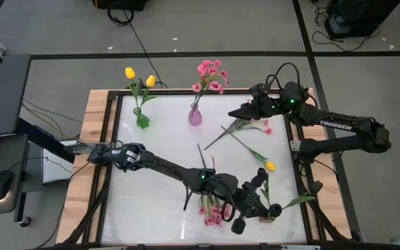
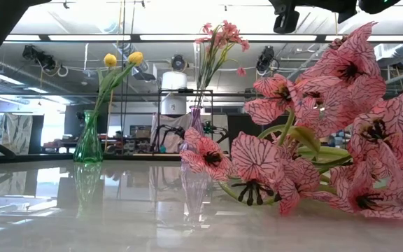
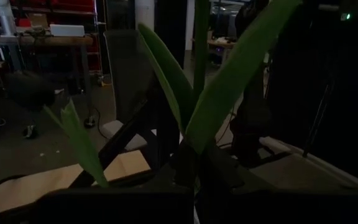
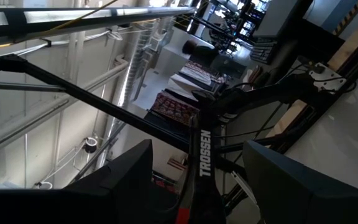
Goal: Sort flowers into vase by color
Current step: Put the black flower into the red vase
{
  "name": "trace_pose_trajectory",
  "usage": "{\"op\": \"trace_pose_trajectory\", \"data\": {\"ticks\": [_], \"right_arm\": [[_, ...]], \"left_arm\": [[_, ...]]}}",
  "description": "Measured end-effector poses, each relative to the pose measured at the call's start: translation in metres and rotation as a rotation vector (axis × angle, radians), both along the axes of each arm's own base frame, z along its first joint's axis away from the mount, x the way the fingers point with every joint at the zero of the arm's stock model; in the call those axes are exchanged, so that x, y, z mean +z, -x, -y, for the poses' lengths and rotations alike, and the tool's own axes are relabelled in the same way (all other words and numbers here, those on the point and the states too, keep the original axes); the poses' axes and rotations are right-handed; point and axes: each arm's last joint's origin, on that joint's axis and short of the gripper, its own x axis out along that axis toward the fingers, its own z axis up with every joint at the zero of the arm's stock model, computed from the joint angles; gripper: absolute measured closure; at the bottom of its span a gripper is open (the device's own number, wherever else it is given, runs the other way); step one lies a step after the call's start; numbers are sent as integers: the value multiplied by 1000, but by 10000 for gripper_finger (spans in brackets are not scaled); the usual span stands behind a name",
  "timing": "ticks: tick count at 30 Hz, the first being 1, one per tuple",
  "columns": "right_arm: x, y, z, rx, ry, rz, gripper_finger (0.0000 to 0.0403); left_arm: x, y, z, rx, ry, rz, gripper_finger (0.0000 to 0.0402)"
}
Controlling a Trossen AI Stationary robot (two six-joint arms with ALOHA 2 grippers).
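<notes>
Workshop clutter fills the background, and up front sits a pale glossy table [image 1: 151, 139] with wooden edges. Two vases stand along its far side: a green vase [image 1: 142, 119] holding two yellow tulips [image 1: 130, 73], and just beside it a clear purple vase [image 1: 195, 116] with one spray of pink blossoms [image 1: 210, 75] in it.

Step in hand, as far as I can judge: the left arm has a flower and needs to get it to a vase. The left gripper [image 1: 261, 206] is out over the near right part of the table, fingers pinched together on a green stem [image 3: 201, 56] with long leaves, seen close up from its wrist. I can't make out the colour of that bloom from any view, so which vase it belongs in is a guess. There's no third vase in sight if it's a dark tulip.

The right gripper [image 1: 245, 111] hangs near the far right corner, jaws spread apart and holding nothing, right next to a loose pink spray [image 1: 259, 125] lying flat.

Count of what's left on the table: two pink sprays (that one, plus another near pink spray [image 1: 212, 212] at the front edge, huge in the low camera), and one loose yellow tulip [image 1: 270, 166] with its stem running toward the middle.

Next move probably calls for lifting the stem upright and threading it down a narrow neck without knocking the vase.
</notes>
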Motion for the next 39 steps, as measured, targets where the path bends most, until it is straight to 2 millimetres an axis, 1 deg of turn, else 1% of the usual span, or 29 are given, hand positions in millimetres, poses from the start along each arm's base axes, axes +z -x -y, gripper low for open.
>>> {"op": "trace_pose_trajectory", "data": {"ticks": [13, 33, 36, 39], "right_arm": [[0, 0, 0, 0, 0, 0, 145], [0, 0, 0, 0, 0, 0, 145], [0, 0, 0, 0, 0, 0, 145], [0, 0, 0, 0, -1, -1, 145]], "left_arm": [[-1, -2, -6, 50, -7, -5, 388], [-3, -2, -7, 86, -15, -24, 388], [-10, -6, -5, 87, -8, -20, 388], [-23, -9, -3, 85, -6, -46, 388]]}}
